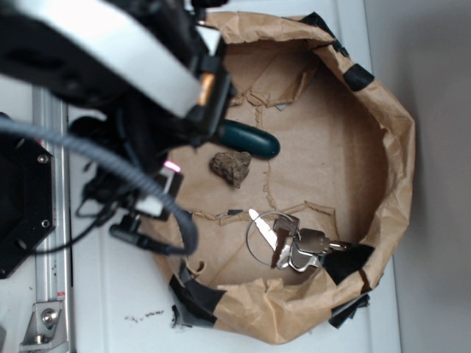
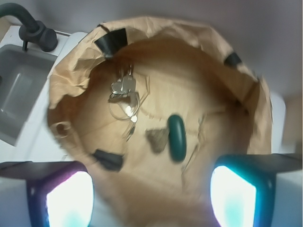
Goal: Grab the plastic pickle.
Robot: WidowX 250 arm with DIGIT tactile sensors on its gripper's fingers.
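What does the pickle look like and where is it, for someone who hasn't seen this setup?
Find the brown paper bag rolled down into a bowl shape. On its floor lie three things: a bunch of keys near one wall, a rough brown lump in the middle, and right beside the lump the plastic pickle. The pickle is the only smooth, glossy dark teal-green capsule, longer than the lump.

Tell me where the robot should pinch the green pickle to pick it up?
Probably across the middle of the plastic pickle, coming straight down from above. It lies flat in the paper bowl, long and smooth, so its narrow sides fit between the fingers. The brown lump sits close on one side.
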